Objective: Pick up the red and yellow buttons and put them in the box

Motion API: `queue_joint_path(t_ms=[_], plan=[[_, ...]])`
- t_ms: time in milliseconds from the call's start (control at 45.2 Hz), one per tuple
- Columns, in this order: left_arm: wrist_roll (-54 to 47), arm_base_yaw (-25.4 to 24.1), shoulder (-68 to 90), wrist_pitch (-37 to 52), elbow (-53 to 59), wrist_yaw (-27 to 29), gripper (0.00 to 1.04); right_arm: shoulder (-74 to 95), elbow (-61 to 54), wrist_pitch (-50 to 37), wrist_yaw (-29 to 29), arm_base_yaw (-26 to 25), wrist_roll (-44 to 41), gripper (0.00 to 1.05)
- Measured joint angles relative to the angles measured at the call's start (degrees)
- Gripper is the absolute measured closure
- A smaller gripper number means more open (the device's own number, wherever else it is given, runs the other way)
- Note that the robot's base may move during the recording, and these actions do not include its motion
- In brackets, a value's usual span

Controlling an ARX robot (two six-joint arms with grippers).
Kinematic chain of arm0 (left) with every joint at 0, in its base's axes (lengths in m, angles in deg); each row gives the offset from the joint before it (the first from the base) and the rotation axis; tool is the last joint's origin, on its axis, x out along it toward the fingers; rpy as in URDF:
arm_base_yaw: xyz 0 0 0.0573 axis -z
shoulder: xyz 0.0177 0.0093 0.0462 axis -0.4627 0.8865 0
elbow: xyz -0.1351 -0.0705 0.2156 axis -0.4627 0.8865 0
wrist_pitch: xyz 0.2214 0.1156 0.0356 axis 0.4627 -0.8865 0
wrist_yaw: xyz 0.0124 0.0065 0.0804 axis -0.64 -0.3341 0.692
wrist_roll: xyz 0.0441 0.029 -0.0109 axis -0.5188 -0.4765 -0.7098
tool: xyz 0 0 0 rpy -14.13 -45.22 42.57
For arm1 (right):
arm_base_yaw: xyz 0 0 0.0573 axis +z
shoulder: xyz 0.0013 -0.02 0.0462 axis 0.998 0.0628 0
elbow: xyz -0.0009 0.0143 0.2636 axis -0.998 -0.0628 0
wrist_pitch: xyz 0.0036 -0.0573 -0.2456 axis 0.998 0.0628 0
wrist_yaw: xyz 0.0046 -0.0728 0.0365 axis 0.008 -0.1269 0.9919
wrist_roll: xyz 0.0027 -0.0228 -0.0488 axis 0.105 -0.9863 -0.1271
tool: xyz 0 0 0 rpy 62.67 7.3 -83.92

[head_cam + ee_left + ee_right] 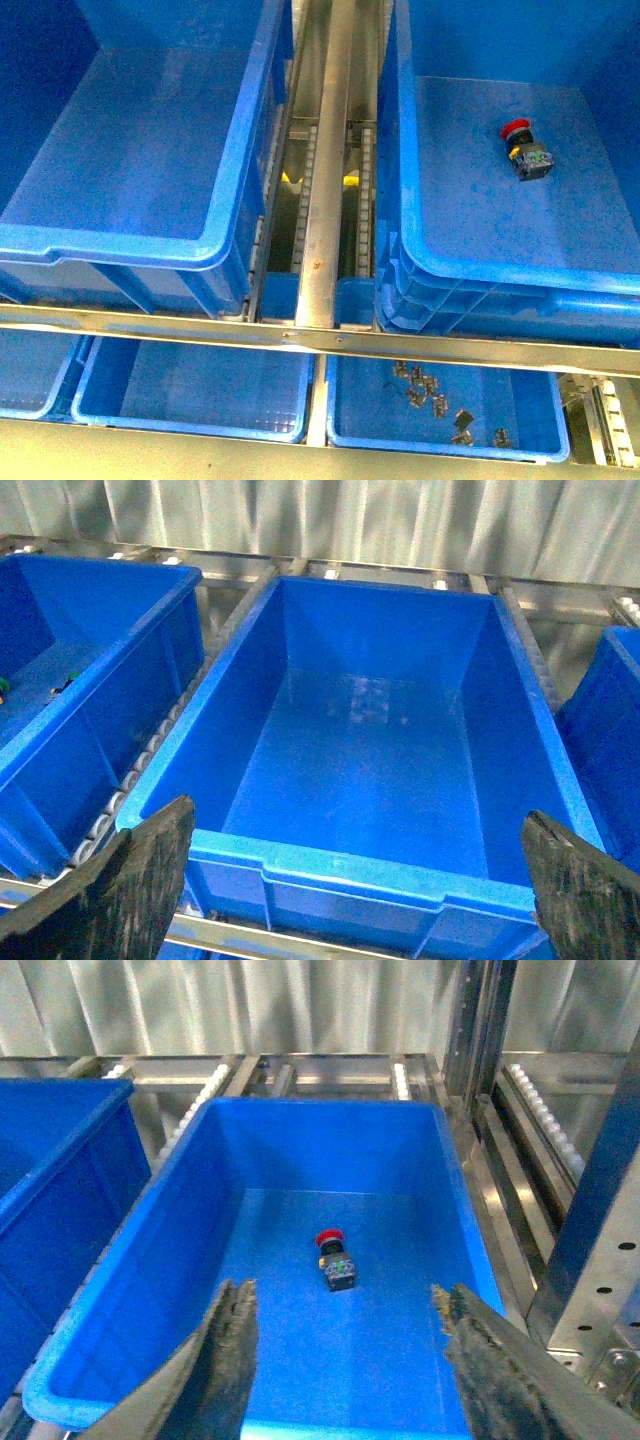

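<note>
Box [500, 262]: saturated blue all over, plain, with paler glare on the floor.
Red button [517, 128]: red cap, black body with a small yellow patch.
Neighbouring bin [100, 245]: the same plain blue.
Lower trays [190, 425]: blue; one carries dull grey metal bits [432, 392].
Rails [325, 150]: brushed silver, with yellow glints [290, 178] between them.
Back wall [350, 520]: silver-grey, vertical ribbed stripes.
My left gripper [357, 813]: fingers [140, 880] charcoal black, grainy.
My right gripper [342, 1288]: fingers [225, 1360] black, with edges scuffed pale tan.
</note>
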Motion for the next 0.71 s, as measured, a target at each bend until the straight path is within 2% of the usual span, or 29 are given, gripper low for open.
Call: queue_joint_path(t_ms=[88, 155, 707], plan=[[0.00, 0.00, 0.00, 0.00, 0.00, 0.00, 0.08, 0.00, 0.00, 0.00, 0.00, 0.00, 0.00, 0.12], [0.00, 0.00, 0.00, 0.00, 0.00, 0.00, 0.08, 0.00, 0.00, 0.00, 0.00, 0.00, 0.02, 0.05], [-0.02, -0.07, 0.00, 0.02, 0.00, -0.04, 0.08, 0.00, 0.00, 0.11, -0.20, 0.00, 0.00, 0.06]])
